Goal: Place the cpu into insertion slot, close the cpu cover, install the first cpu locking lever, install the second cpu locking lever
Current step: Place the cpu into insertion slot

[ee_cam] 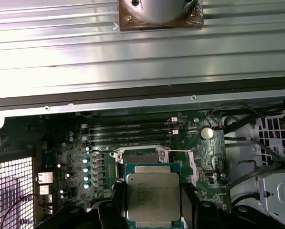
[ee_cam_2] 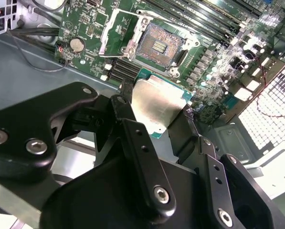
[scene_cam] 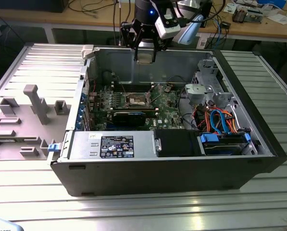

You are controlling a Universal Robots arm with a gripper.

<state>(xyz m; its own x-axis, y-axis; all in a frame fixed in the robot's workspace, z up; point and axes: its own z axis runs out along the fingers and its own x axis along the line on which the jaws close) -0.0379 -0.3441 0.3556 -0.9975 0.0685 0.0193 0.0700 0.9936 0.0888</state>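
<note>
My gripper (scene_cam: 145, 48) hangs over the back wall of the open computer case, shut on the cpu (scene_cam: 145, 55). In both wrist views the cpu (ee_cam_2: 156, 105) (ee_cam: 153, 195) is a flat silvery square on a green base, clamped by its two edges between the black fingers (ee_cam_2: 129, 119) (ee_cam: 117, 206). The insertion slot (ee_cam_2: 157, 45) (scene_cam: 136, 100) lies open on the green motherboard below, its dark contact field bare. The cpu cover (ee_cam_2: 112, 29) is swung up on one side of the slot. In the first wrist view the cpu hides most of the slot (ee_cam: 140, 157).
The case's back wall (scene_cam: 119, 65) stands right under the gripper. A black card (scene_cam: 129, 117) lies in front of the slot, and memory slots (ee_cam: 130, 132) run beside it. A drive cage (scene_cam: 205, 91) with orange and blue cables is at the exterior view's right. A grey fixture plate (scene_cam: 28, 115) lies at the left.
</note>
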